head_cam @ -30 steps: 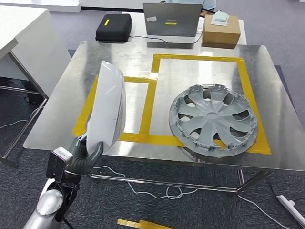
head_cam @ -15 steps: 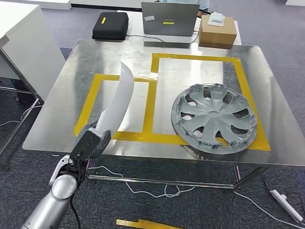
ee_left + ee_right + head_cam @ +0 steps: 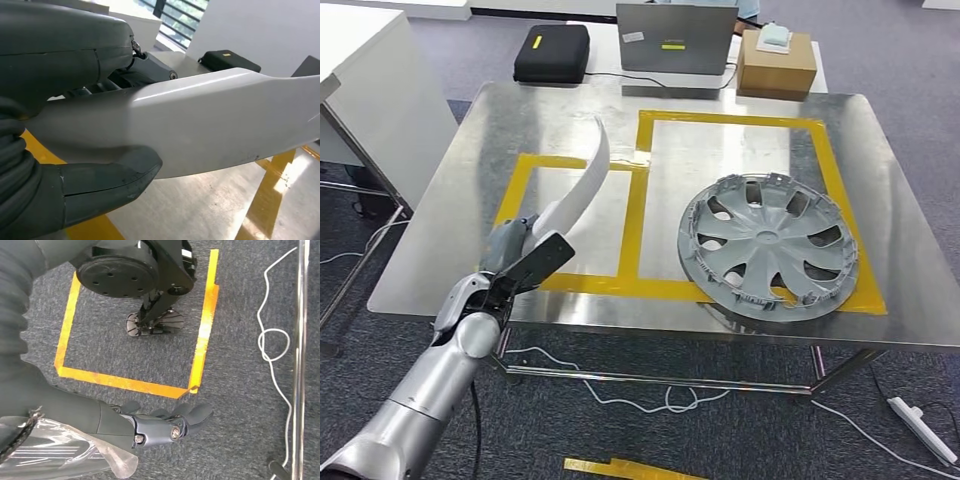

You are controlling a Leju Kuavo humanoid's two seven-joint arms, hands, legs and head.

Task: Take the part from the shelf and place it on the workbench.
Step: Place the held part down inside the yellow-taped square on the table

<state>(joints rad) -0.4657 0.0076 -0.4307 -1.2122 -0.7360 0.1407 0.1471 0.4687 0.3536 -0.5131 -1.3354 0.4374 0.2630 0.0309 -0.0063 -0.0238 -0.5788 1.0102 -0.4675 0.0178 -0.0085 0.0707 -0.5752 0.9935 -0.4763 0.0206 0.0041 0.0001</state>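
Since the earlier frame the left hand (image 3: pixel 518 262) has advanced over the near edge of the workbench (image 3: pixel 441 240) and rotated, so that the white part (image 3: pixel 586 185) it carries is now presenting edge-on and leaning forward instead of standing broadside. The left hand is grasping the part at its lower end; in the left wrist view the thick thumb (image 3: pixel 109 185) is pressing one side of the part (image 3: pixel 226 125) while the darker fingers (image 3: pixel 151 70) are closing on the other. The part is arching above the smaller yellow-taped rectangle (image 3: pixel 507 195), and no frame confirms contact with the surface. The right hand (image 3: pixel 162 427) is hanging beside the body over the carpet, holding nothing, its fingers extended. The step in hand appears to be the placement stage. The next move is likely calling for lowering the part flat inside the taped rectangle, keeping it apart from the grey wheel cover (image 3: pixel 767 246) lying in the larger rectangle, then releasing the grasp.
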